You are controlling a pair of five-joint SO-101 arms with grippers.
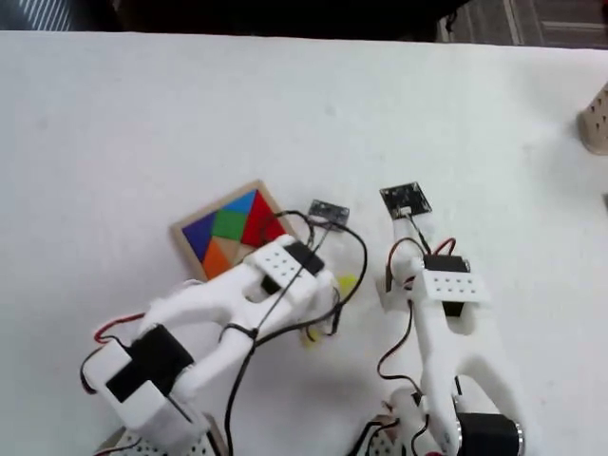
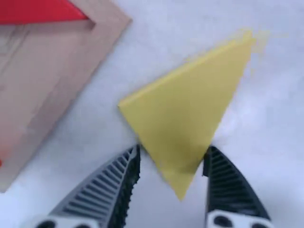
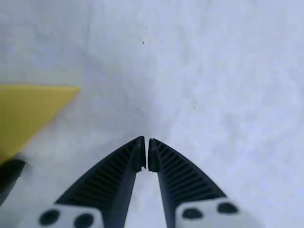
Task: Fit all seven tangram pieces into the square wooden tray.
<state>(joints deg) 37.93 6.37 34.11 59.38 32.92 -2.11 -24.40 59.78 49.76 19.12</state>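
Observation:
The square wooden tray (image 1: 182,231) lies left of centre and holds blue, green, red (image 1: 261,220) and orange pieces. Its bare wooden corner (image 2: 71,71) and the red piece (image 2: 38,12) show in the left wrist view. Beside that corner is the yellow triangle (image 2: 190,109), whose near tip sits between the fingers of my left gripper (image 2: 173,154); both fingers touch its edges. A bit of that yellow triangle (image 1: 347,283) peeks out beside the left arm. My right gripper (image 3: 146,159) is shut over bare table, with the yellow triangle (image 3: 26,111) off to one side.
Two small circuit boards (image 1: 328,211) (image 1: 406,199) lie past the arms, with cables running to them. A pegged wooden object (image 1: 596,119) stands at the right edge. The white table spreads wide behind the tray.

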